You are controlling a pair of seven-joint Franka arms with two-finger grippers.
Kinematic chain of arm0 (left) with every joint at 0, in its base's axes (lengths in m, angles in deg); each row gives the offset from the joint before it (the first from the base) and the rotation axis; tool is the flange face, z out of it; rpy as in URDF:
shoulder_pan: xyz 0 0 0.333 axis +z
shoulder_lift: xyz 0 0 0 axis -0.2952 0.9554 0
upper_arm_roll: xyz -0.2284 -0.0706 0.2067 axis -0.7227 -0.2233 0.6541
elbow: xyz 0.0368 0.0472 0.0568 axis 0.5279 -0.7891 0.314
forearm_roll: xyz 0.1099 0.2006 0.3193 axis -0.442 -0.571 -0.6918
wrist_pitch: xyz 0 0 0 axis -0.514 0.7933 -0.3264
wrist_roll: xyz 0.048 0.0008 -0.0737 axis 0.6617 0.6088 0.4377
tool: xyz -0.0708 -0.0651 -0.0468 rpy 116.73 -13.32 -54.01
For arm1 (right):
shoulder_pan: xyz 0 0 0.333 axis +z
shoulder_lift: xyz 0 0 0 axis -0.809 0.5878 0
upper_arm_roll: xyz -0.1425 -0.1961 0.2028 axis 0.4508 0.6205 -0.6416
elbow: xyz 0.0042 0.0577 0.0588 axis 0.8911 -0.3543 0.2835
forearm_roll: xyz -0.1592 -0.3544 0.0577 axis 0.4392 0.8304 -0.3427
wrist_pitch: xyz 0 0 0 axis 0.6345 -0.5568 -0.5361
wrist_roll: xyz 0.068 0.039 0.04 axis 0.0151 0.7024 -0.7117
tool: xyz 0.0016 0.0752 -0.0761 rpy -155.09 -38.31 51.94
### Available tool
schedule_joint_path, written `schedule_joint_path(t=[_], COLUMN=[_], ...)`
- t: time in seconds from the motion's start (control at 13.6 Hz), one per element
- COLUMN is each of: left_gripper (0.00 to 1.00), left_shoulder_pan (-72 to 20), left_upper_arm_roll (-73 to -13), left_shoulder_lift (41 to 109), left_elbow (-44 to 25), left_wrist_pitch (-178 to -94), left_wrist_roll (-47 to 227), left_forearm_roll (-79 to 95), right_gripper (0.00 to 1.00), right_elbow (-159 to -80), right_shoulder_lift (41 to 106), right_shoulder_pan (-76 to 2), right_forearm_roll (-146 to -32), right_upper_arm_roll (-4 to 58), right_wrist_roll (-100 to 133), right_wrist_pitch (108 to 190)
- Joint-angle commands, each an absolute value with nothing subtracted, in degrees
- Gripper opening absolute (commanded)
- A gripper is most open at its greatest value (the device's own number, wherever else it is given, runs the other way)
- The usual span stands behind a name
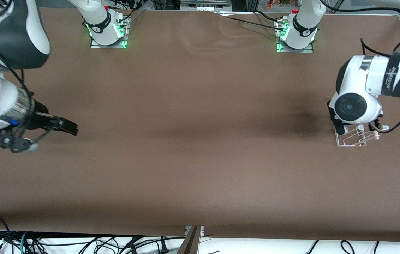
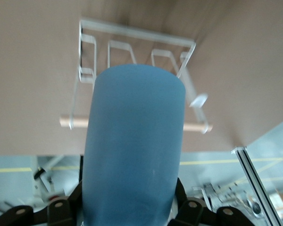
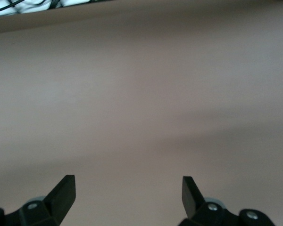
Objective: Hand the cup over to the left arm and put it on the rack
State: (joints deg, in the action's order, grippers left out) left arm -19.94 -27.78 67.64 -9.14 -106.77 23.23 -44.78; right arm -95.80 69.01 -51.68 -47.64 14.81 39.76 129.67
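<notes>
The light-blue cup [image 2: 134, 141] fills the left wrist view, and my left gripper [image 2: 129, 202] is shut on it, a black finger [image 2: 179, 200] on each side of its lower part. It hangs just above the white wire rack [image 2: 137, 32], whose wooden rod [image 2: 75, 122] runs along one side. In the front view the left arm's hand [image 1: 353, 107] sits over the rack [image 1: 351, 140] at the left arm's end of the table and hides the cup. My right gripper [image 1: 71, 127] moves open over bare table at the right arm's end, nothing between its fingertips [image 3: 129, 186].
The brown table cover [image 1: 200, 141] stretches between the two arms. Both arm bases [image 1: 106, 30] stand along the table's edge farthest from the front camera. Cables [image 1: 79, 245] lie below the table's near edge.
</notes>
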Motion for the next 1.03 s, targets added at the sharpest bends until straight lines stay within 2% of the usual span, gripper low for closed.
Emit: schedule_joint_path(t=[0.0,0.44,0.95], left_gripper=[0.00,0.00,0.00], left_shoulder_pan=[-17.87,-19.80,-20.42], left_upper_arm_roll=[-28.65,-29.09,-29.18], left_shoulder_lift=[67.95,72.08,74.46], left_elbow=[-9.81,-9.81,-9.90], left_wrist_pitch=[-106.38,-106.56,-107.61], left_wrist_roll=[26.60,34.68,38.04], left_forearm_roll=[-51.00,-55.40,-57.79], right_gripper=[1.00,1.00,1.00], right_elbow=[-101.38,-105.87,-104.47], right_shoulder_lift=[63.46,58.70,59.67], right_shoulder_pan=[-51.97,-55.75,-56.64], right_forearm_roll=[-44.54,-44.71,-46.56], right_upper_arm_roll=[14.84,15.10,15.37], right_wrist_roll=[38.56,29.87,25.90], right_wrist_pitch=[129.92,126.94,125.27])
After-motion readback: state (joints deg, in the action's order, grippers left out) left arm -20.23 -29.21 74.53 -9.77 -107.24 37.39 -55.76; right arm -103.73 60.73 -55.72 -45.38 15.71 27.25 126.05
